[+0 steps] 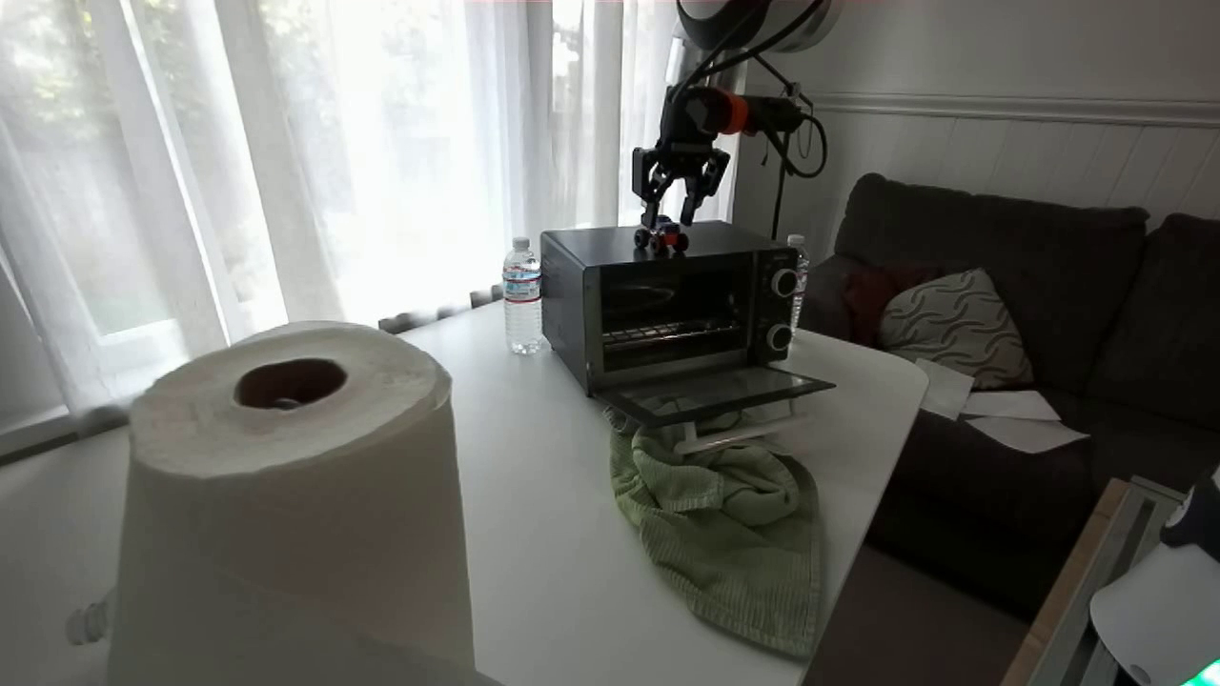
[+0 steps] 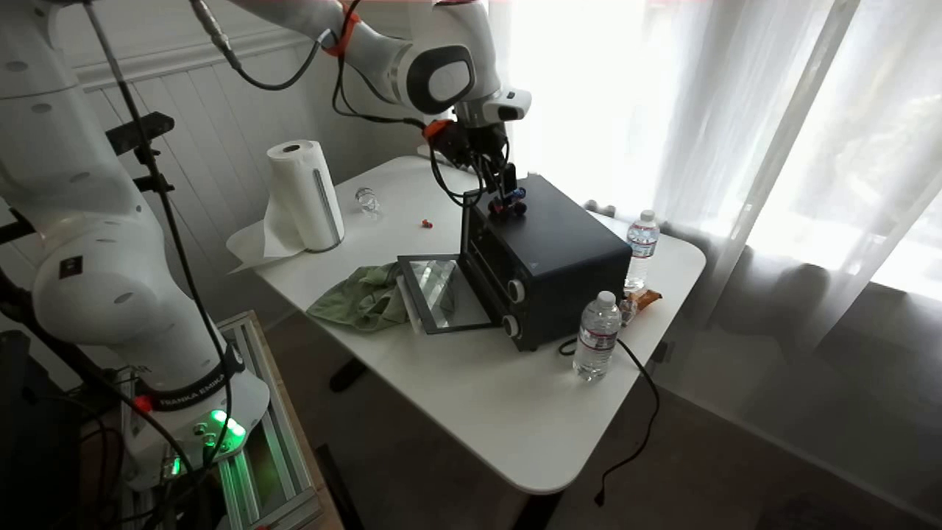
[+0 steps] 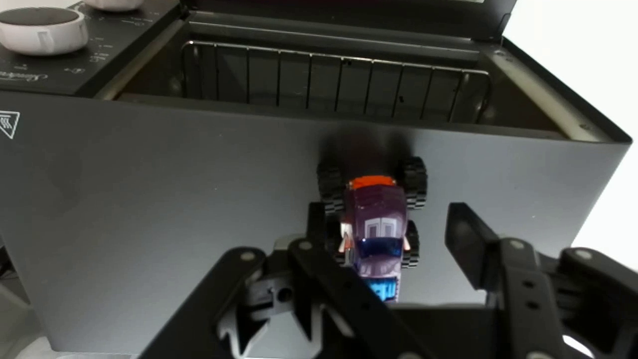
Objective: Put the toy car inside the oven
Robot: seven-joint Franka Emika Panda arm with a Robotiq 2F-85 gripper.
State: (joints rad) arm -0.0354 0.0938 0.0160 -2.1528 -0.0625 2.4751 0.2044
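The toy car (image 3: pixel 379 214) has a dark purple body, an orange end and big black wheels. It stands on the flat top of the oven (image 3: pixel 149 199), close to its front edge. It also shows in both exterior views (image 1: pixel 660 236) (image 2: pixel 509 202). The oven (image 1: pixel 562 295) (image 2: pixel 570 235) is black, with its glass door (image 1: pixel 715 393) dropped open and a wire rack inside. My gripper (image 3: pixel 386 224) is open, low over the car, with a finger on each side. The left finger is close beside the car and covers part of it; a gap shows at the right finger.
A green towel (image 1: pixel 724 514) lies under the open door. Water bottles (image 1: pixel 522 297) (image 2: pixel 596 335) stand by the oven. A paper towel roll (image 2: pixel 309 195) stands on the table, with a small bottle (image 2: pixel 368 200) and a tiny orange thing (image 2: pixel 427 224) nearby. A power cord (image 2: pixel 647 412) hangs off the edge.
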